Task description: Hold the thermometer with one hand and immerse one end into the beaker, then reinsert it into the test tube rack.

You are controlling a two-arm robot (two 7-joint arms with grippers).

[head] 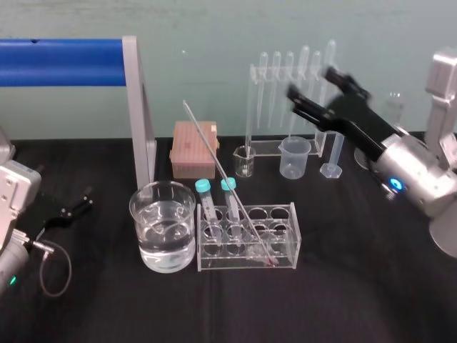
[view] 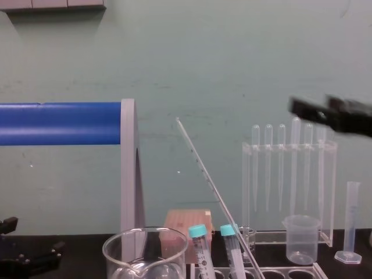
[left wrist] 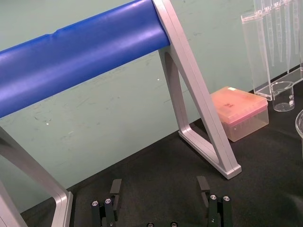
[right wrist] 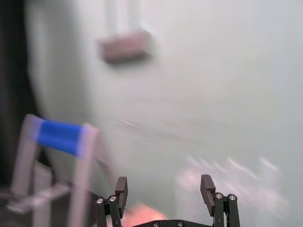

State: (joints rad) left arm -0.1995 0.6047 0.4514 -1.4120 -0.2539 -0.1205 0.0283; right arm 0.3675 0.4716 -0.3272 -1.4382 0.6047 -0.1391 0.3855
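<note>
Black tabletop under a pale green wall carries the test tube rack (head: pixel 294 236), and from the head view we see the thermometer (head: pixel 211 149) standing in it, red bulb down at the rack's floor and long axis slanting up toward the rack's back left. Our chest view, from lower down, adds how far the rod (view: pixel 215 190) rises above the rack's top edge (view: pixel 290 272), leaning left. The beaker (head: pixel 146 236) sits just left of the rack; the right gripper (head: pixel 318 89) hangs raised behind the rack's right end, fingers apart and empty, and the left gripper (head: pixel 86 201) lies low, well left of the rack, fingers also apart.
</note>
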